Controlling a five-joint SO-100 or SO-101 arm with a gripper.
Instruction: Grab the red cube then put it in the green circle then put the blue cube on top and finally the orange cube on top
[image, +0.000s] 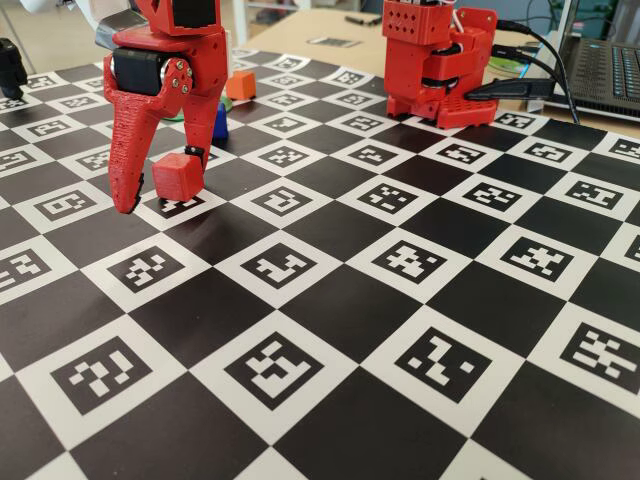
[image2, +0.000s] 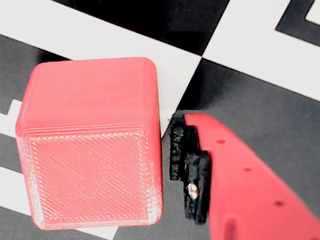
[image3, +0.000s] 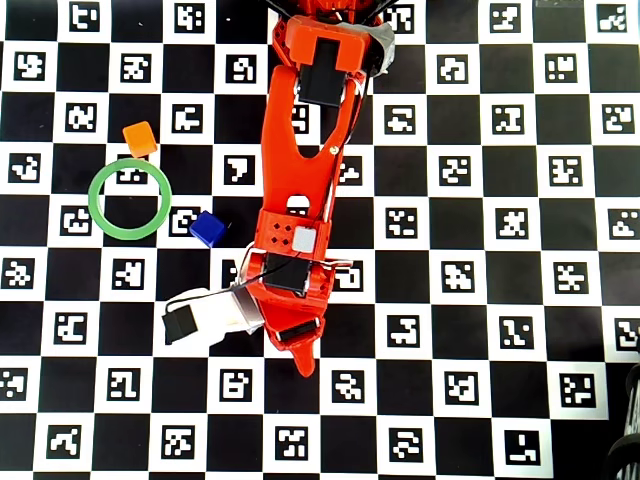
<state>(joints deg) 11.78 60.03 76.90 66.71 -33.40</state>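
On the chequered marker board (image: 330, 300), the gripper (image: 160, 190) stands spread wide around the red cube (image: 178, 177), one pad (image2: 187, 160) just beside it. Farther back lie the blue cube (image3: 208, 228), green circle (image3: 130, 199) and, at its 12 o'clock, the orange cube (image3: 139, 138). A laptop (image: 600, 70) sits on the wooden desk beyond.

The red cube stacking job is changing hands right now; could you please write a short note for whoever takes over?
Gripper: open, fingers either side of the red cube, not clamped.
Green circle: empty. In the overhead view, the blue cube sits outside it to the lower right, and the orange cube sits just outside its top edge.
Done: nothing placed.
Left: grip red, place it in the circle, stack blue, then orange.
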